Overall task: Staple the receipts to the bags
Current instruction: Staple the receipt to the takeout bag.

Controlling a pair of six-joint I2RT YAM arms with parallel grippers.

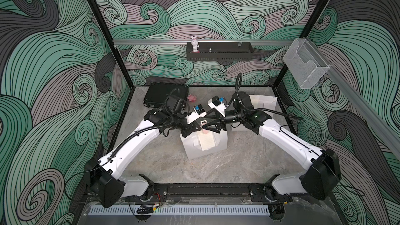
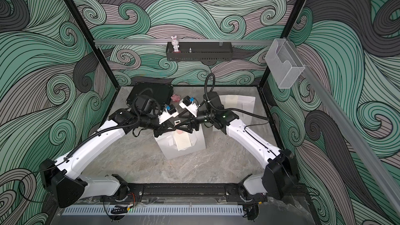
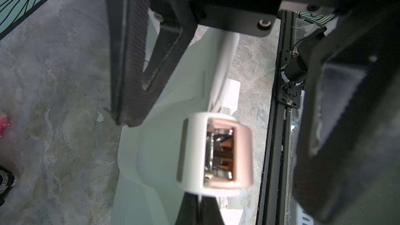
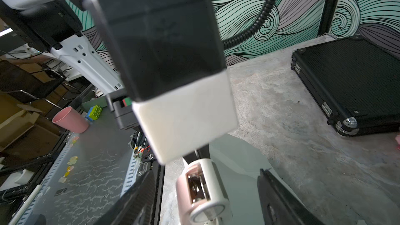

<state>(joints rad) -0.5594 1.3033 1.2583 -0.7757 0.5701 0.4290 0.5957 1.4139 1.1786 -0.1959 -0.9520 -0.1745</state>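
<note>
In both top views there are two white bags, two cream receipts, one stapler and one black case (image 1: 166,93). The front bag (image 1: 190,151) is held up in front of the case and a little to its right, toward the arm bases. The first receipt (image 1: 208,141) lies on the bag's face. The back bag (image 1: 268,103) lies well to the right of the case along the same back edge, and in a top view the second receipt (image 2: 231,100) rests on it. One pink toy (image 1: 192,98) sits just beside the case's right side. Two arms meet over the front bag's far edge. The left gripper (image 1: 200,129) is pressed together next to the stapler (image 1: 204,124), and the right gripper (image 1: 204,123) is spread, one finger on each side of it. In the left wrist view the single stapler (image 3: 216,154) turns an open end with metal inside toward the camera, above the front bag (image 3: 160,152). The right gripper's two fingers (image 3: 129,66) stand clear of it on either side. Whether the stapler touches the paper cannot be told. In the right wrist view the right gripper's two fingers (image 4: 138,198) are apart with the stapler (image 4: 201,193) between them, over the front bag (image 4: 238,169). The one case (image 4: 350,87) lies well beyond.
</note>
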